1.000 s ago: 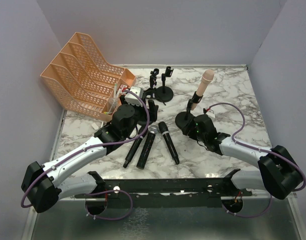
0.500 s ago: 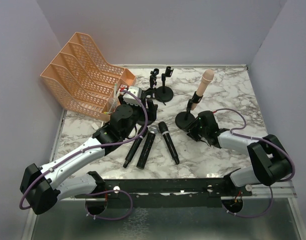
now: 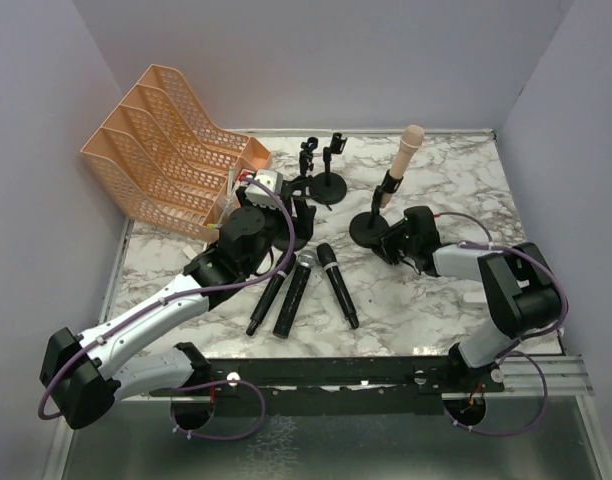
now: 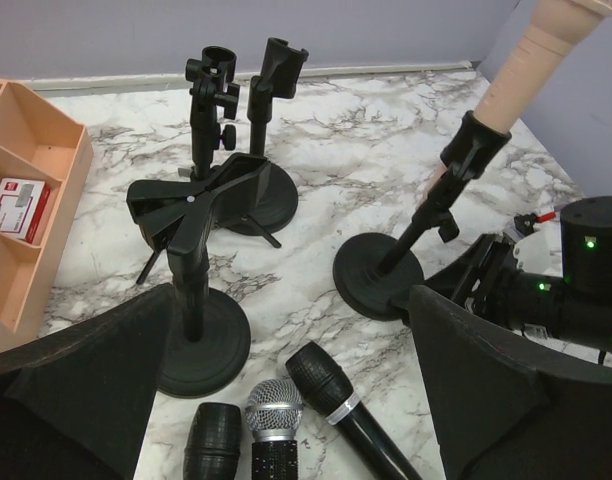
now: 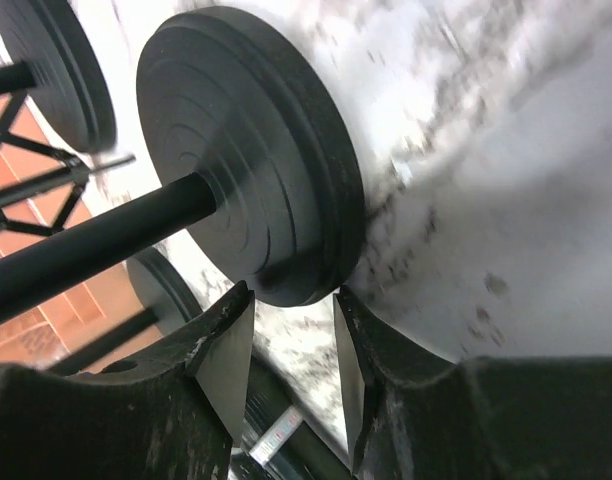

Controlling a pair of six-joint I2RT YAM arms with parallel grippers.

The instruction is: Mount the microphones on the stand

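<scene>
Pink microphone (image 3: 407,158): stood clipped in the loaded stand (image 3: 370,228) right of centre on the marble surface (image 3: 456,180), head tilted up and away.
Other microphones: three lay side by side near the middle of the surface. They were a black one (image 3: 268,303), the mesh-headed one (image 3: 294,290) and a second black one (image 3: 338,285).
Right jaws: partly apart, low at the loaded stand's round base, its rim dipping between the tips. I could not tell whether they touched it.
Left jaws: spread wide and holding nothing, hovering over the heads of the lying three.
Empty stand (image 4: 191,290): upright just beyond the left jaws, clip vacant.
Rear stands (image 3: 322,172): two more, upright and close together.
Orange file rack (image 3: 171,140): at the far left corner.
</scene>
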